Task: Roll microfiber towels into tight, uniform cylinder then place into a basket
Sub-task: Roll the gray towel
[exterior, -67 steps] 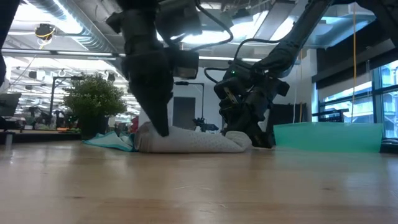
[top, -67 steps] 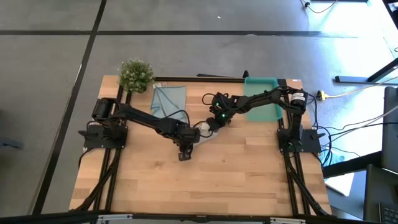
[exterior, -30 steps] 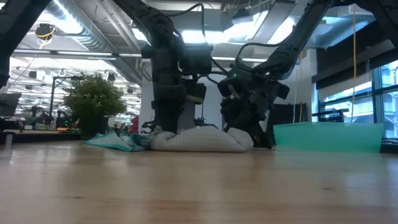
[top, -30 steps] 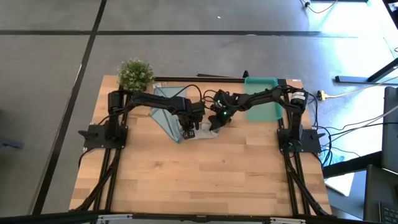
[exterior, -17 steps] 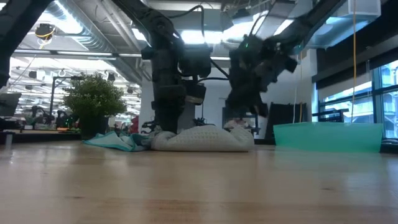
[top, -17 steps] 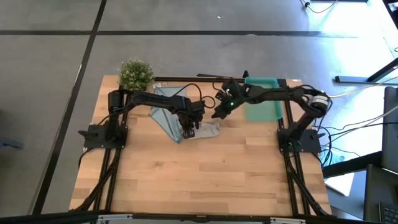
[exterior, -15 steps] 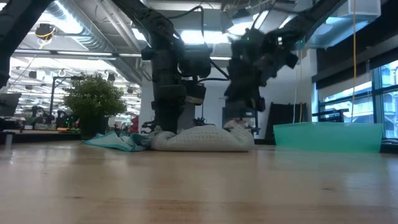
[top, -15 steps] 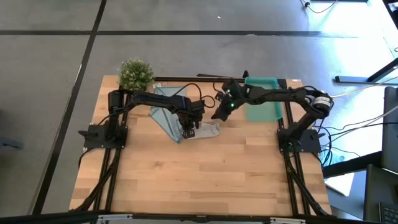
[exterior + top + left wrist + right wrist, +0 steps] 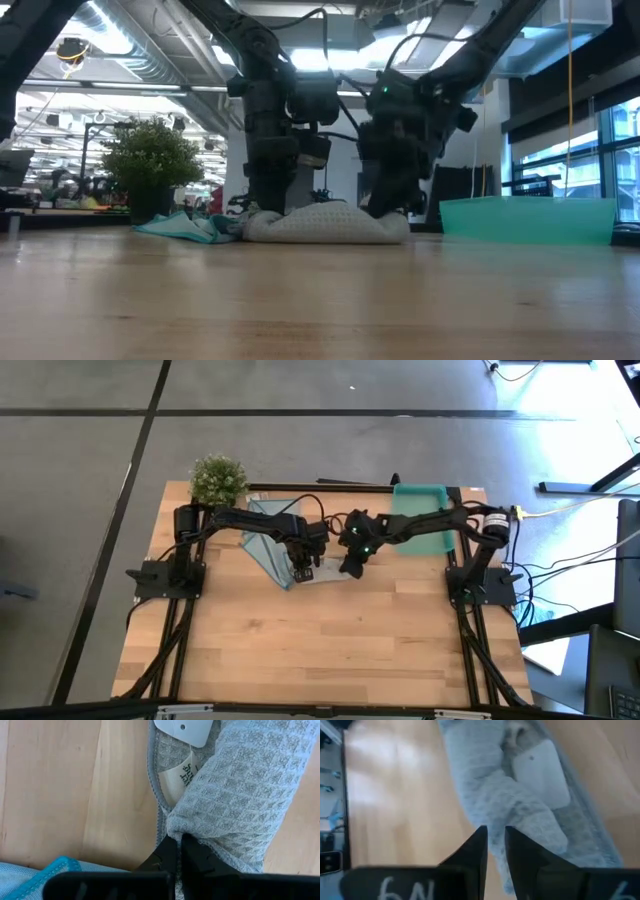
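Grey towel roll point(image 9: 322, 571) lay crosswise between the two grippers, near the table's middle.

The left gripper point(image 9: 304, 568), fingers pressed together, pinned the roll's left end against the wood; its pinch on a fold showed in the left wrist view. The right gripper point(image 9: 351, 567) hovered just above the opposite end, jaws nearly closed and holding nothing. The roll's long axis ran left to right, pointing toward the teal bin point(image 9: 421, 520), which sat beyond the right arm. The right gripper was nearer the bin. The light blue towel point(image 9: 262, 532) lay rumpled under the left arm.
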Available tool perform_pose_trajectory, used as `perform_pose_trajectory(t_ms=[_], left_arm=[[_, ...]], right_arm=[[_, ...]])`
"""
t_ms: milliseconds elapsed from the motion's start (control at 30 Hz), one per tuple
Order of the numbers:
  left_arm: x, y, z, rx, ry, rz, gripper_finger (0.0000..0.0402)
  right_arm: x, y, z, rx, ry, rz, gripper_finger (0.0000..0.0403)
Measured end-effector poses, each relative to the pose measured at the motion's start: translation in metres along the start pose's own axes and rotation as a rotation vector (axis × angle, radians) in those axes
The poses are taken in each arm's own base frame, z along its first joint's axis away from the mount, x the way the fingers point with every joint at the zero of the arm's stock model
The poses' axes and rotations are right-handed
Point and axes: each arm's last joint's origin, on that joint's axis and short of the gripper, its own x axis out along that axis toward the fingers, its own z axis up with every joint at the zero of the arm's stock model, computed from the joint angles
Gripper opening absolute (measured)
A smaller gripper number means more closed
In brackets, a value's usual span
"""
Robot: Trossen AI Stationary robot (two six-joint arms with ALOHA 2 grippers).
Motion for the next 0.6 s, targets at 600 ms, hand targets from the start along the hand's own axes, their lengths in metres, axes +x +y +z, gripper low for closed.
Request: perform_pose_trajectory(t_ms=[600], left_arm=[[-0.010, 0.006, -0.005, -0.030, 0.075, 0.065, 0.0001]], right_arm=[[0.000, -0.013, -0.002, 0.048, -0.018, -0.227, 0.0029]])
